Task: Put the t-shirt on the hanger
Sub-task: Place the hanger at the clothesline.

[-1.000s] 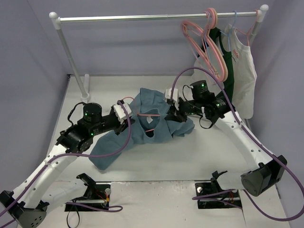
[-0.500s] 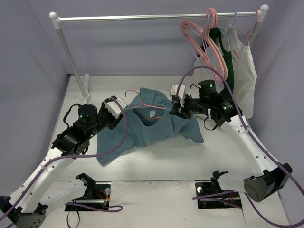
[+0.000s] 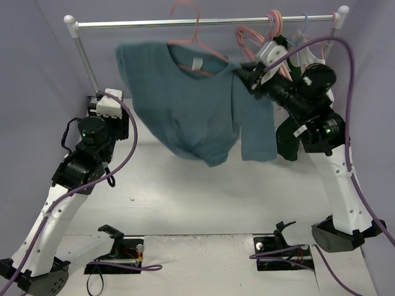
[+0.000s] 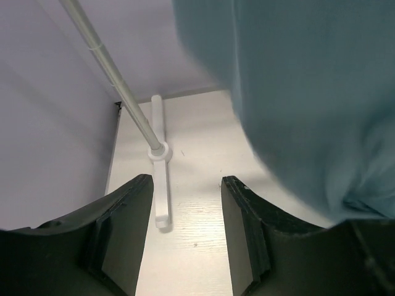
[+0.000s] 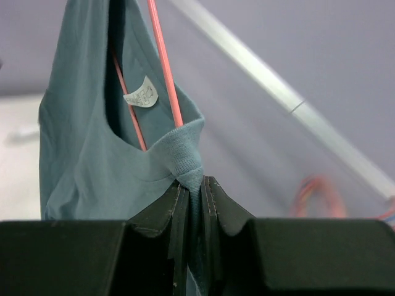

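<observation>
The teal-blue t-shirt [image 3: 185,105] hangs in the air in front of the rail, draped on a pink hanger [image 3: 185,18] whose hook reaches up across the rail; I cannot tell whether it rests on it. My right gripper [image 3: 242,75] is shut on the shirt's collar edge [image 5: 188,163] at the right shoulder. In the right wrist view the hanger's pink wire [image 5: 163,68] runs through the neck opening beside the white label [image 5: 141,92]. My left gripper [image 3: 114,117] is open and empty, left of the shirt and apart from it; its view shows the shirt [image 4: 308,92] on the right.
The metal rail [image 3: 136,24] spans the back on a left post [image 3: 92,74] with a white foot [image 4: 158,160]. Several more pink hangers [image 3: 271,24], a pale blue hanger [image 3: 303,28], a dark green garment [image 3: 287,145] and a white top [image 3: 315,49] hang behind my right arm.
My right gripper has lifted the shirt and hanger from the table up to the rail. My left gripper has let go of the shirt, moved back to the left and risen.
</observation>
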